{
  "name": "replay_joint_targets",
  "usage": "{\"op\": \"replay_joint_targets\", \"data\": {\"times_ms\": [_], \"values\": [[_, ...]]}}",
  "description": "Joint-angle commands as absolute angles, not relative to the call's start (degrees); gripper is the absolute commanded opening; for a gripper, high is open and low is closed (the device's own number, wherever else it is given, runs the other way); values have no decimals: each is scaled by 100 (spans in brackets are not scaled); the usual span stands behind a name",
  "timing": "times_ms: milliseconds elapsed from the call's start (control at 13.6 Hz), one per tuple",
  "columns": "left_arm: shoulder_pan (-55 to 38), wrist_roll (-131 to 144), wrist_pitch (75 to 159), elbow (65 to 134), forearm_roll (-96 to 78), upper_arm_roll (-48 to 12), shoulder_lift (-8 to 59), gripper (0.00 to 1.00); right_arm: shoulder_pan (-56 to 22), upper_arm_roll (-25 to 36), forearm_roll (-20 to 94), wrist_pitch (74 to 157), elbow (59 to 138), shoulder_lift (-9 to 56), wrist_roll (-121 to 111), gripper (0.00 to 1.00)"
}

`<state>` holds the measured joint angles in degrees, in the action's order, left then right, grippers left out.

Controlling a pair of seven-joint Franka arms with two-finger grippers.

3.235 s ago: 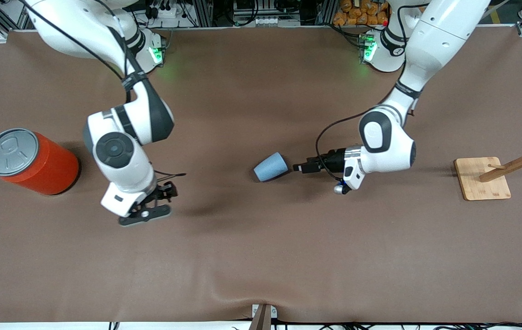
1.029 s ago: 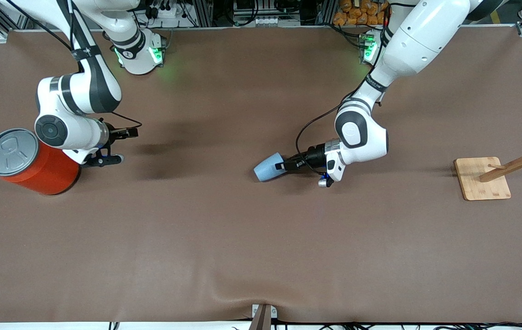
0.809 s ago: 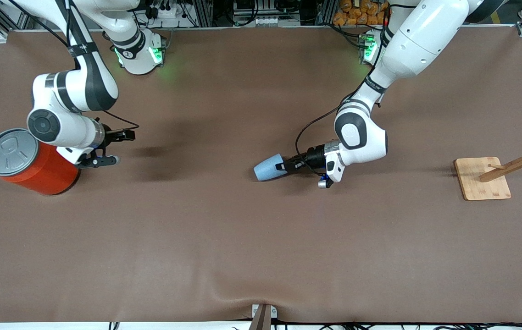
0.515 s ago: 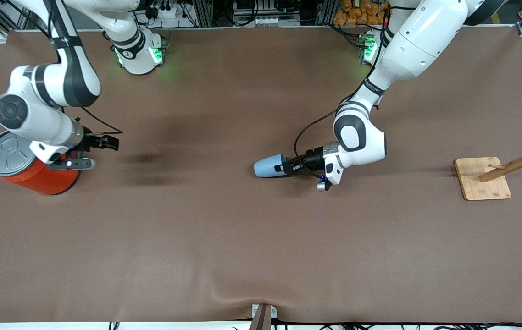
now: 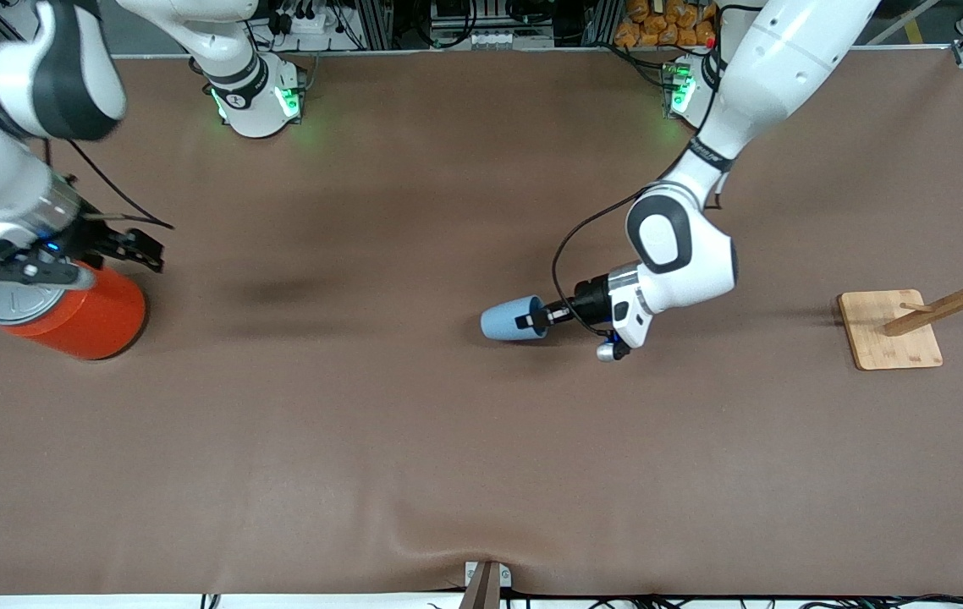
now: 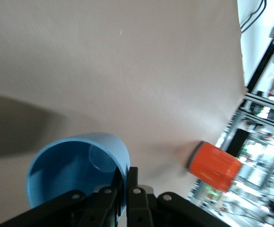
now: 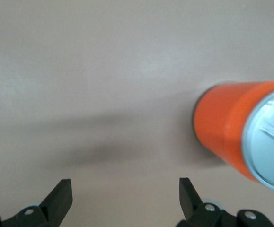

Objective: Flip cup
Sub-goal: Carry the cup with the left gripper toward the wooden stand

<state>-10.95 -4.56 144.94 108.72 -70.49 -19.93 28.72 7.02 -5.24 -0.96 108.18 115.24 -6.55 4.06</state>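
The light-blue cup (image 5: 509,320) is held on its side just above the middle of the table, its mouth turned toward the left arm's end. My left gripper (image 5: 530,321) is shut on the cup's rim, one finger inside the mouth and one outside. The left wrist view shows the cup's open inside (image 6: 75,170) and my left gripper (image 6: 126,172) pinching its wall. My right gripper (image 5: 143,247) is open and empty, up in the air beside the top of the orange can (image 5: 84,315). In the right wrist view my right gripper (image 7: 124,189) has its fingers spread wide over bare table.
The big orange-red can with a grey lid stands at the right arm's end; it also shows in the right wrist view (image 7: 224,130) and in the left wrist view (image 6: 215,165). A wooden peg rack on a square base (image 5: 888,331) stands at the left arm's end.
My left gripper reached the cup, closed on its rim and shifted it slightly toward the left arm's end. My right arm swung away toward the orange can and rose.
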Motion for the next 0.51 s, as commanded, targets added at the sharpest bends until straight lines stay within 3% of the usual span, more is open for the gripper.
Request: {"op": "replay_joint_targets", "data": {"times_ms": [0, 441], "values": [[-1011, 611, 14415, 11065, -5562, -1689, 2278, 0, 1062, -598, -18, 10275, 10865, -606, 501, 100], [148, 1564, 13220, 10969, -1911, -1600, 1758, 0, 1117, -624, 26, 9318, 9336, -202, 466, 100]]}}
